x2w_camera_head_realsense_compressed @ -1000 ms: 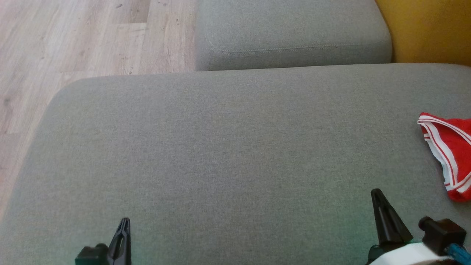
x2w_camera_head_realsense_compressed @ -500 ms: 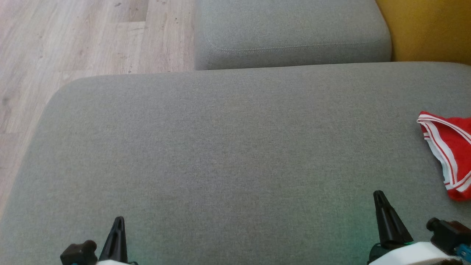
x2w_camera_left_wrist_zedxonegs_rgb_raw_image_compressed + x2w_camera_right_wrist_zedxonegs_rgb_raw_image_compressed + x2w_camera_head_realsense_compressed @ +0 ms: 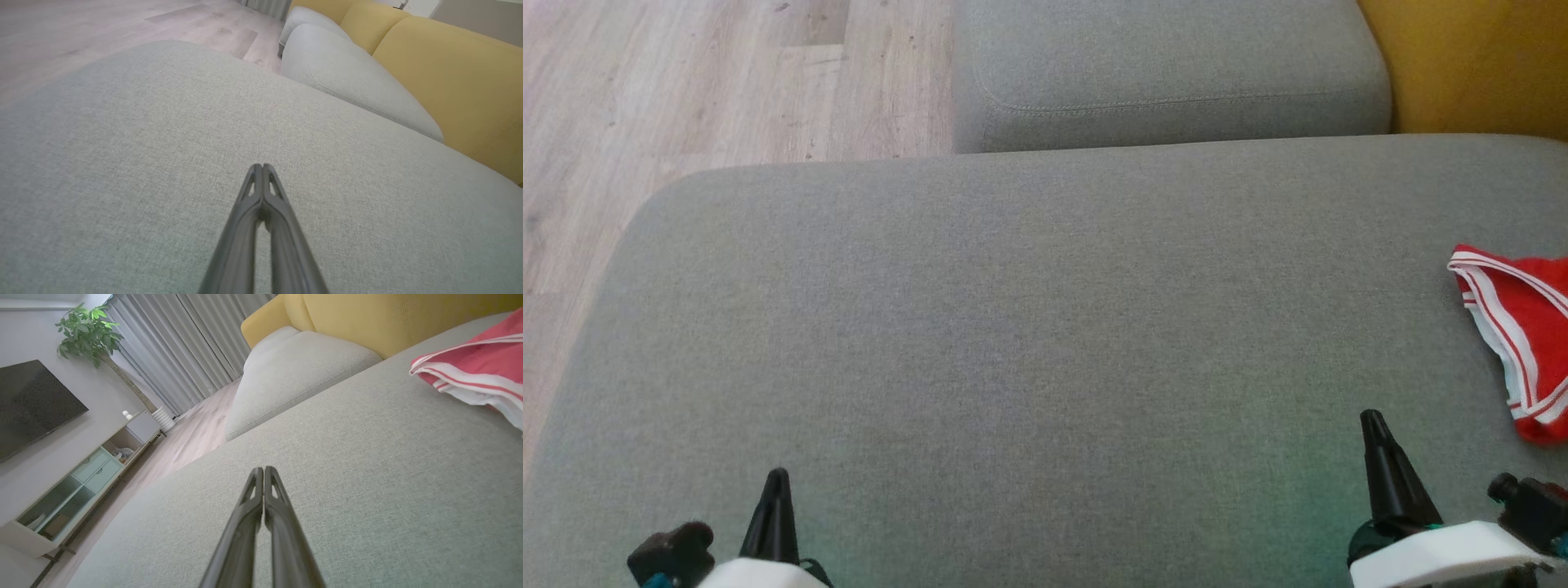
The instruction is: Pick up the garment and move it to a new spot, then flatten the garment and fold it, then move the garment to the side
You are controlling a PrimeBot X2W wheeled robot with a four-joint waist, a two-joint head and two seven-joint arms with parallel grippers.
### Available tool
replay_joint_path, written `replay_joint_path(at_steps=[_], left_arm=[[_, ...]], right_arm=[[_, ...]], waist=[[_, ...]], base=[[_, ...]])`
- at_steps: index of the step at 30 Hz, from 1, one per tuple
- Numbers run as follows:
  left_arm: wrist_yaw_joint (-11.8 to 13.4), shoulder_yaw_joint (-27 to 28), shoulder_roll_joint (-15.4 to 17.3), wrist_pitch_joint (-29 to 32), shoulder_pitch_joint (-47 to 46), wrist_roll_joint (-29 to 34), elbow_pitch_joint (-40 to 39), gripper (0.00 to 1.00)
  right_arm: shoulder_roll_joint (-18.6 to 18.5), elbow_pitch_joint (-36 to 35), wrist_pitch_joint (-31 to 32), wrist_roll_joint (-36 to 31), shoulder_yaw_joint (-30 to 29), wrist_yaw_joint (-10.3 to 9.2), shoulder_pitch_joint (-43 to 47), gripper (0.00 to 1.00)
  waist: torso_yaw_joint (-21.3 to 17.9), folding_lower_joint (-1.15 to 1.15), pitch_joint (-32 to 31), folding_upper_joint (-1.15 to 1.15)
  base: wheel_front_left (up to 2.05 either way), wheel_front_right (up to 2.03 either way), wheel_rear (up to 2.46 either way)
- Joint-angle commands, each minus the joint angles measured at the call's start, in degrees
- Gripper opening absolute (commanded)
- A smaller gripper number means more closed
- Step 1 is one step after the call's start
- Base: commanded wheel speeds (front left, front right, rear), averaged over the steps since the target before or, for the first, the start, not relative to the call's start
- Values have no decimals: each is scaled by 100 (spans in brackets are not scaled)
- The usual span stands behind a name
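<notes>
The garment [image 3: 1523, 335] is red with white stripes along its hem and lies bunched at the right edge of the grey sofa seat [image 3: 1029, 327]; part of it runs out of the head view. In the right wrist view the garment [image 3: 474, 373] sits up and to the right of the fingers. My right gripper [image 3: 1374, 420] is shut and empty, low over the seat, left of and nearer than the garment; its closed tips [image 3: 263, 470] point across bare fabric. My left gripper [image 3: 777, 478] is shut and empty over the seat's near left part, its tips [image 3: 261, 167] together.
A second grey cushion [image 3: 1168, 73] lies beyond the seat, with a yellow backrest [image 3: 1478, 65] at the far right. Wooden floor [image 3: 686, 90] runs past the seat's left and far edges. A TV cabinet [image 3: 81, 477], screen and potted plant stand across the room.
Both gripper tips have shifted slightly: the left one to the left and a little up, the right one up and slightly right. More white forearm shows at the bottom. The garment lies as before.
</notes>
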Motion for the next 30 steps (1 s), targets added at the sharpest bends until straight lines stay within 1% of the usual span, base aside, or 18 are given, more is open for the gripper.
replay_joint_path(at_steps=[1, 30], left_arm=[[-51, 186, 3, 20, -287, -184, -153, 0], [-377, 667, -245, 324, -571, -1888, -119, 0]], right_arm=[[-118, -137, 31, 229, -12, -1, -305, 0], [-168, 314, 130, 2115, -136, -2, -775, 0]], waist=[[-1, 0, 3, 0], [-27, 0, 55, 0]], base=[[0, 0, 0], [0, 0, 0]])
